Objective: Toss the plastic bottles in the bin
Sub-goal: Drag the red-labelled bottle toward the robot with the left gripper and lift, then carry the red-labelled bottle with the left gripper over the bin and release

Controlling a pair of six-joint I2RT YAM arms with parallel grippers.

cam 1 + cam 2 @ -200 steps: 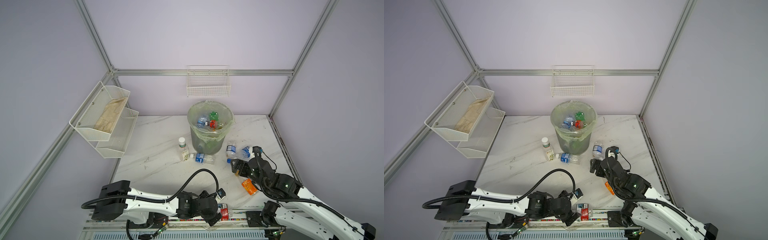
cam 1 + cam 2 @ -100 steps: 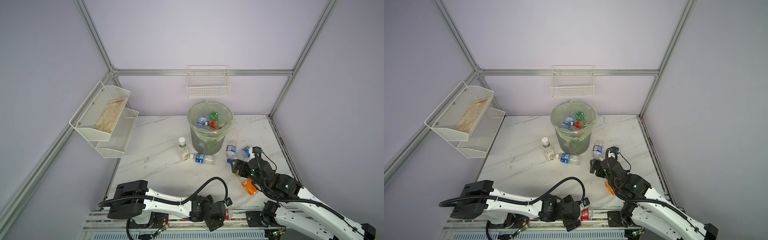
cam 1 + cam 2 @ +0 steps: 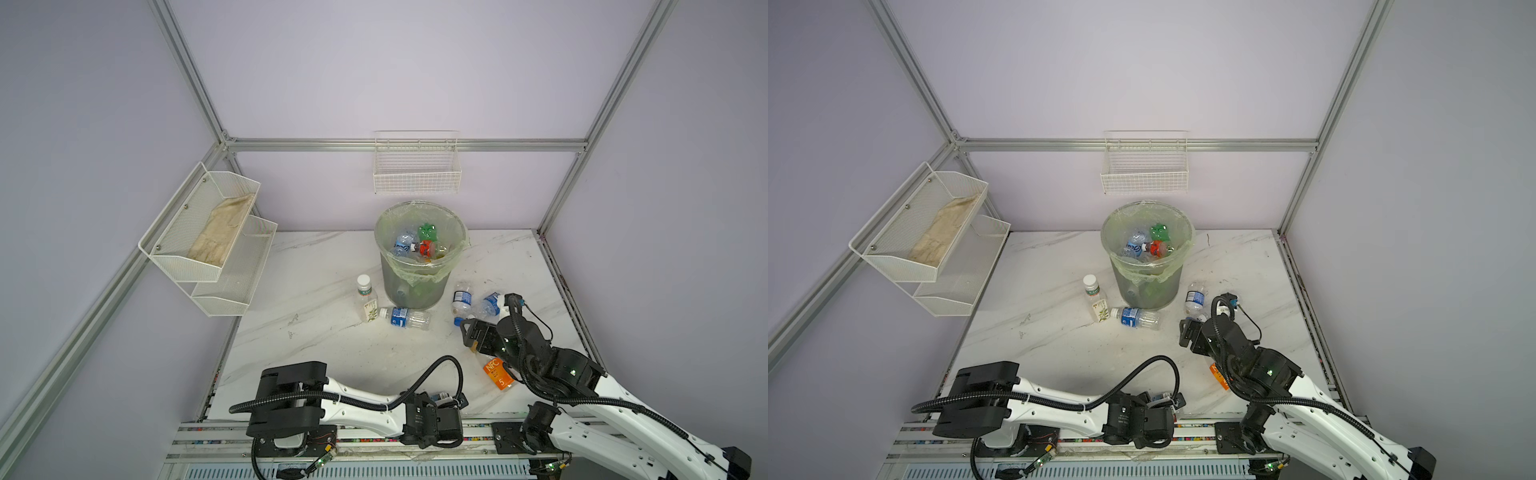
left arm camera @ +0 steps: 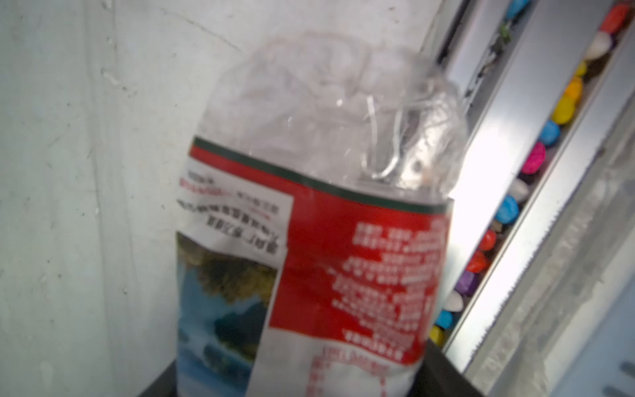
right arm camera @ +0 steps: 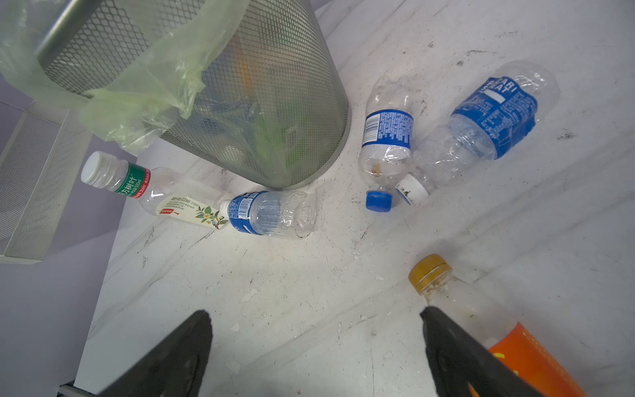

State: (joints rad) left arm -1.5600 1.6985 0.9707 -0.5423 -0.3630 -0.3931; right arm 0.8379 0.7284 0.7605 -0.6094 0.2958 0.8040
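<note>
At our left gripper (image 3: 444,405), a red bottle (image 4: 326,240) — we cannot tell if pinched; our right gripper (image 5: 314,314) stands spread, orange bottle (image 5: 474,309) beside one finger.

Two robot arms of the same make. The left arm (image 3: 361,405) has smooth white shells between boxy black joint blocks, dotted with small dark screws (image 3: 1034,413). A ribbed black hose (image 3: 436,365) loops along it. The right arm (image 3: 623,419) is likewise white and black, trailed by thin black cables (image 3: 540,324), with tiny green lights (image 3: 572,371) glowing on its joints. The right gripper (image 5: 314,314) has two black wedge-shaped fingers (image 5: 171,357).
</note>
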